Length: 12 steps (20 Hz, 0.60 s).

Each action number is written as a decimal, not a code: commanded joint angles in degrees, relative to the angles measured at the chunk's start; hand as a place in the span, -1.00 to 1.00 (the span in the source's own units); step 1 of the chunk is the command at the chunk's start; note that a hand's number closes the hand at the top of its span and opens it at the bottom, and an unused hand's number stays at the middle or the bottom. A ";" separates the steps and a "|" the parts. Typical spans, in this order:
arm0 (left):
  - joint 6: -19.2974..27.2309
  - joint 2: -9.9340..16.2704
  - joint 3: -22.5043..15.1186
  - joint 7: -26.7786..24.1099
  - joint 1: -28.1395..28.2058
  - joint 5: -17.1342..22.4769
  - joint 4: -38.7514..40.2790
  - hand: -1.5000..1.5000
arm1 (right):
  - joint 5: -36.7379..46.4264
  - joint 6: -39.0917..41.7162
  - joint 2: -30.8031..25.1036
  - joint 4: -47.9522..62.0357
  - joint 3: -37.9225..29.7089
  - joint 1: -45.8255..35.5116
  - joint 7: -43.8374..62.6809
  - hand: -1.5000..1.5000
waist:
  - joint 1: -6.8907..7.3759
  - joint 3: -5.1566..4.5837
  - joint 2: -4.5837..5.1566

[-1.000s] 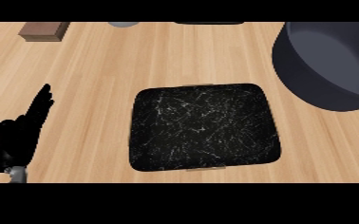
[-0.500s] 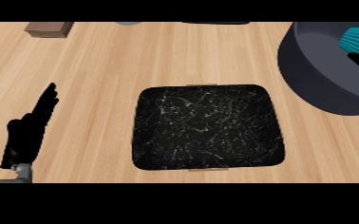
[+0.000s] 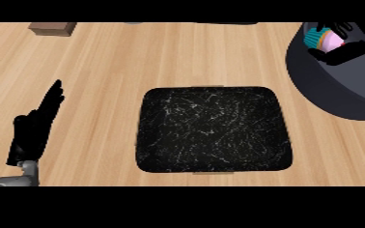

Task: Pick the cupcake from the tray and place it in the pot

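Note:
The cupcake point(image 3: 318, 39), with a teal wrapper and pink top, shows at the upper right, over the inside of the dark grey pot point(image 3: 321, 89). My right hand point(image 3: 344, 54) is curled round it, black fingers above and below it, and most of the hand is cut off by the view's edge. I cannot tell whether the cupcake touches the pot's floor. The black marbled tray point(image 3: 214, 128) lies in the middle of the wooden counter with nothing on it. At the lower left my left hand point(image 3: 35, 125) rests open, fingers up.
A small brown block point(image 3: 52, 28) sits at the far left back edge. Something dark lies along the back edge at the middle point(image 3: 224, 23). Bare wooden counter stretches between the tray and my left hand.
The pot now shows slightly further right in the view. The cupcake and my right hand's fingers have come into sight over it. My left hand has hardly moved.

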 commanded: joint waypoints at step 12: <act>1.27 -2.20 -1.07 2.47 -1.00 -2.45 -1.53 0.00 | -1.12 7.79 5.55 20.22 -4.90 -10.15 -6.71 -1.00 | -0.24 0.06 0.09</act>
